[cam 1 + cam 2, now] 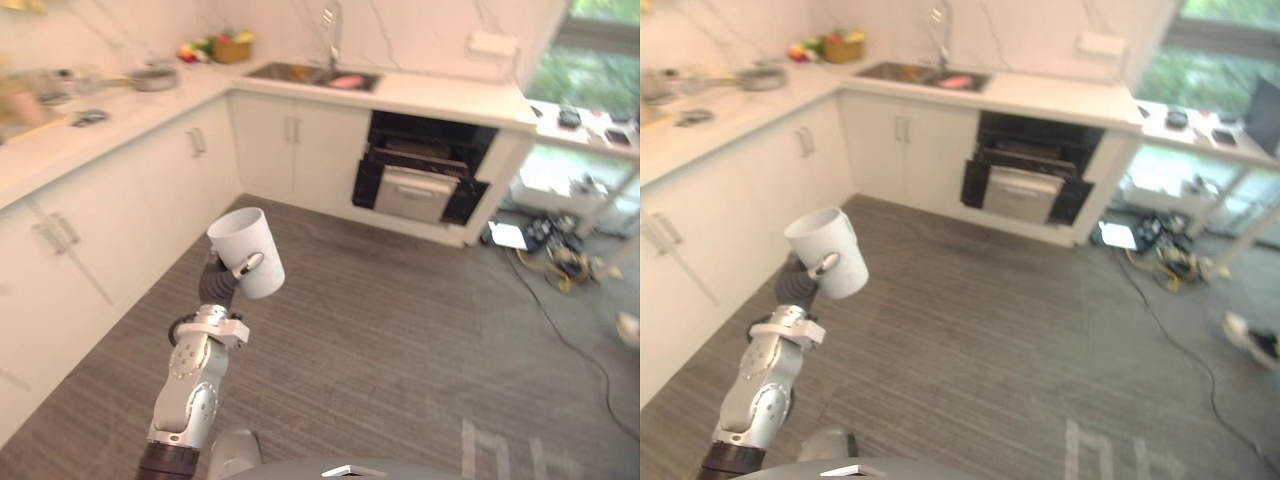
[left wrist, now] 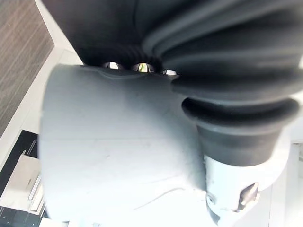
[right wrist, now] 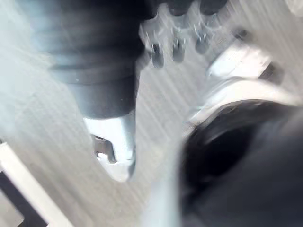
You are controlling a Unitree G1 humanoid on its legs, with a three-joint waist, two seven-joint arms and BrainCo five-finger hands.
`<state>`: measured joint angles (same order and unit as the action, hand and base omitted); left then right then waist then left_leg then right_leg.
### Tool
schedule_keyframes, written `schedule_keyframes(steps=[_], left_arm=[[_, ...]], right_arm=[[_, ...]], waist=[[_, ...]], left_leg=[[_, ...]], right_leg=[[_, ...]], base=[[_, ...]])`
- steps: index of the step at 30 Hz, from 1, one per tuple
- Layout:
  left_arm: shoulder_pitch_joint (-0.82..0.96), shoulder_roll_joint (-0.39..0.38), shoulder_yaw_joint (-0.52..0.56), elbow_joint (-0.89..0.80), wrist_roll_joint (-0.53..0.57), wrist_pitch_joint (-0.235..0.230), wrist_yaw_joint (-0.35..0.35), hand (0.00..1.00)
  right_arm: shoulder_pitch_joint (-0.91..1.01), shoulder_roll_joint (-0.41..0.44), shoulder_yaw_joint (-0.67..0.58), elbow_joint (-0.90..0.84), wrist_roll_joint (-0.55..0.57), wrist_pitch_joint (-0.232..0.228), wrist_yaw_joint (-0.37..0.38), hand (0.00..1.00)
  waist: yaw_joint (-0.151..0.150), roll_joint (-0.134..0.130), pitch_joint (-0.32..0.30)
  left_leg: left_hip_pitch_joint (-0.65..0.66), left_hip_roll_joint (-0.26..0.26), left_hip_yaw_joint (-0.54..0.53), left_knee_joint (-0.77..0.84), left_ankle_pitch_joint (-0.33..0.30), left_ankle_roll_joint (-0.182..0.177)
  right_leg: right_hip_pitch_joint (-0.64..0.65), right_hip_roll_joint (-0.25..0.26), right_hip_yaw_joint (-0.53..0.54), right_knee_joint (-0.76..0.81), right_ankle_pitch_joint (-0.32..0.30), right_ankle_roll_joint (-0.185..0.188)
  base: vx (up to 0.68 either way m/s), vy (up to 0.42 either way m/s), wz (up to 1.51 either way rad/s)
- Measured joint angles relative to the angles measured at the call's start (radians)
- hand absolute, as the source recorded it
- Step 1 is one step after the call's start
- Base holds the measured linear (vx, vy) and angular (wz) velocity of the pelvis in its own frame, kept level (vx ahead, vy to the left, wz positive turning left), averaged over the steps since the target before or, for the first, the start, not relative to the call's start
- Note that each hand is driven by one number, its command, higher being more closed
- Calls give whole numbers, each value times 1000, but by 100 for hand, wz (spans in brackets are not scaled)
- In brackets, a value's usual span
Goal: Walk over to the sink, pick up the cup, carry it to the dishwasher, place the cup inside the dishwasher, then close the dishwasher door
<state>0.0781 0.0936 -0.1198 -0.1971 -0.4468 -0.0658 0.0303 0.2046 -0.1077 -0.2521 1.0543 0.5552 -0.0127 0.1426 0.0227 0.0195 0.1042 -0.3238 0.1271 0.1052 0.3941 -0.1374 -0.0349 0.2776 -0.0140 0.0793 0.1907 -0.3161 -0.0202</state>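
A white cup (image 1: 250, 255) is held mouth-up above the grey floor, with my left hand (image 1: 247, 265) shut on it, thumb across its side. In the left wrist view the cup (image 2: 113, 151) lies against the palm under the thumb (image 2: 236, 189). The dishwasher (image 1: 420, 170) stands open under the far counter, its door lowered and a rack showing, well ahead and to the right of the cup. The sink (image 1: 300, 72) with its tap is set in the counter to the left of the dishwasher. My right hand (image 3: 113, 142) hangs over the floor with relaxed fingers, holding nothing.
White cabinets (image 1: 120, 220) run along the left under a counter with a pot (image 1: 153, 77) and a fruit basket (image 1: 230, 45). Cables and a power strip (image 1: 550, 255) lie on the floor right of the dishwasher. A low table (image 1: 590, 125) stands by the window.
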Motion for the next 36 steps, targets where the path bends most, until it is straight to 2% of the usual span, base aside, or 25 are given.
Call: schedule_keyframes(steps=[1, 2, 4, 7, 9, 12, 13, 14, 15, 16, 18, 19, 22, 23, 25, 26, 27, 28, 29, 30, 31, 32, 33, 34, 36], left_arm=[[13, -9, 1, -29, 0, -1, 2, 100], [38, -12, 15, -51, 0, -3, 7, 100], [32, 9, 69, -45, -2, -2, 11, 100], [30, 36, 151, -48, -9, -5, 10, 100], [33, 43, 197, -61, -24, -5, 4, 100], [38, 46, 210, -124, -19, -9, -21, 100], [46, 47, 199, -148, -10, -10, -21, 100], [65, 44, 159, -166, 4, -24, -18, 100], [64, 42, 153, -163, 11, -29, -12, 100], [64, 41, 135, -146, 21, -43, -8, 100], [62, 42, 121, -127, 37, -64, -7, 100], [60, 41, 111, -127, 40, -75, -9, 100], [60, 45, 99, -120, 56, -93, -12, 100], [62, 48, 96, -104, 58, -94, -13, 100], [81, 45, 82, -101, 58, -94, -13, 100], [88, 35, 72, -98, 58, -96, -13, 100], [102, 22, 56, -97, 58, -97, -13, 100], [108, 17, 47, -95, 58, -97, -12, 100], [114, 4, 28, -82, 59, -97, -12, 100], [114, -11, 14, -68, 61, -99, -13, 100], [114, -22, 8, -58, 66, -101, -12, 100], [118, -42, -6, -37, 78, -104, -12, 100], [118, -47, -14, -19, 79, -103, -14, 100], [118, -46, -14, -14, 79, -102, -16, 100], [113, -46, -5, -4, 79, -102, -16, 100]], right_arm=[[-20, -18, 31, -23, 0, -18, -13, 0], [-59, -20, 70, -36, 0, -32, -27, 0], [-101, 18, 103, -61, 2, -43, -43, 0], [-127, 1, 128, -63, -13, -51, -69, 0], [-112, -12, 126, -112, -12, -61, -107, 0], [-88, -1, 124, -231, -15, -94, -150, 0], [-84, 11, 124, -279, -35, -109, -173, 0], [-66, 27, 131, -364, -82, -143, -182, 0], [-63, 37, 133, -398, -95, -152, -180, 0], [-42, 63, 133, -472, -112, -171, -173, 0], [-5, 93, 132, -570, -130, -189, -155, 0], [24, 101, 131, -639, -131, -203, -131, 0], [53, 102, 131, -725, -131, -220, -76, 0], [53, 100, 132, -732, -130, -229, -62, 0], [56, 97, 142, -732, -130, -229, -55, 0], [52, 84, 155, -731, -130, -228, -55, 0], [39, 79, 163, -730, -130, -226, -56, 0], [28, 80, 166, -730, -130, -225, -57, 0], [14, 79, 167, -731, -130, -223, -59, 0], [4, 79, 168, -733, -130, -222, -60, 0], [6, 77, 167, -735, -129, -222, -61, 0], [14, 66, 166, -741, -129, -222, -65, 0], [16, 57, 160, -747, -127, -227, -68, 0], [16, 56, 156, -748, -126, -232, -69, 0], [11, 46, 126, -757, -108, -260, -95, 0]], waist=[[5, 33, 5], [17, 49, 10], [5, 16, 25], [17, 7, 27], [29, -32, 11], [27, -72, 16], [14, -88, 19], [-10, -65, 23], [-13, -68, 27], [-28, -45, 41], [-60, -44, 40], [-74, -41, 39], [-79, -47, 40], [-79, -56, 43], [-89, -65, 36], [-89, -57, 21], [-81, -39, 9], [-82, -24, 9], [-81, 15, 2], [-79, 41, 8], [-78, 50, 10], [-73, 61, 14], [-67, 72, 18], [-62, 67, 22], [-46, 58, 25]], left_leg=[[20, -9, -34, -183, 117, -14], [48, -10, -56, -189, 273, -28], [35, -34, -48, -73, 222, -4], [48, -42, -31, 77, 93, 22], [112, -93, 17, 69, 32, 46], [189, -160, 53, 31, -21, 74], [241, -191, 56, -9, -38, 87], [334, -208, 55, -83, -49, 112], [367, -206, 55, -102, -53, 124], [429, -199, 52, -139, -64, 129], [482, -188, 35, -174, -82, 131], [495, -175, 23, -183, -104, 126], [570, -165, 5, -219, -138, 95], [628, -176, -10, -250, -156, 79], [724, -180, -60, -278, -200, 60], [752, -165, -84, -267, -227, 60], [734, -147, -82, -201, -227, 62], [712, -134, -77, -140, -227, 63], [642, -96, -63, 33, -209, 62], [557, -45, -34, 241, -120, -4], [514, -17, -20, 349, -37, -31], [427, 54, 6, 559, 52, -26], [345, 106, 31, 705, 15, 0], [306, 117, 42, 736, -8, 11], [195, 122, 93, 656, -106, 29]], right_leg=[[11, 8, 48, -1, -18, 23], [38, -1, 118, -9, -38, 26], [66, -11, 172, 1, -28, 9], [84, -34, 184, 99, 28, 2], [55, -88, 147, 251, 64, 53], [-77, -154, 89, 549, 188, 191], [-138, -196, 40, 661, 333, 177], [-240, -222, -6, 835, 320, 109], [-286, -214, -20, 888, 247, 76], [-367, -176, -50, 916, 149, 61], [-464, -125, -99, 847, 79, 58], [-540, -89, -134, 704, 61, 60], [-591, -33, -173, 101, 234, 108], [-613, -34, -198, 21, 285, 116], [-603, -37, -225, 17, 282, 74], [-612, -22, -206, 71, 391, 14], [-631, -15, -208, 133, 417, -2], [-627, -13, -223, 148, 415, -12], [-612, -2, -257, 168, 368, -33], [-569, 23, -267, 172, 319, -39], [-537, 36, -271, 168, 293, -41], [-461, 68, -275, 138, 257, -53], [-379, 94, -275, 103, 229, -65], [-343, 99, -274, 85, 218, -68], [-233, 96, -265, 19, 205, -70]], base=[[492, 393, -130], [545, 475, -117], [415, 336, -43], [412, 233, -9], [432, 182, -13], [312, 164, -18], [406, 240, -20], [358, 207, -22], [435, 243, -26], [356, 174, -4], [371, 117, 25], [398, 59, 36], [517, 24, 25], [603, -31, 49], [683, -72, 62], [848, -138, 55], [688, -143, 47], [629, -175, 29], [608, -159, 23], [601, -154, 21], [621, -140, 19], [759, -160, 13], [641, -127, 7], [619, -102, 0], [552, -76, -14]])
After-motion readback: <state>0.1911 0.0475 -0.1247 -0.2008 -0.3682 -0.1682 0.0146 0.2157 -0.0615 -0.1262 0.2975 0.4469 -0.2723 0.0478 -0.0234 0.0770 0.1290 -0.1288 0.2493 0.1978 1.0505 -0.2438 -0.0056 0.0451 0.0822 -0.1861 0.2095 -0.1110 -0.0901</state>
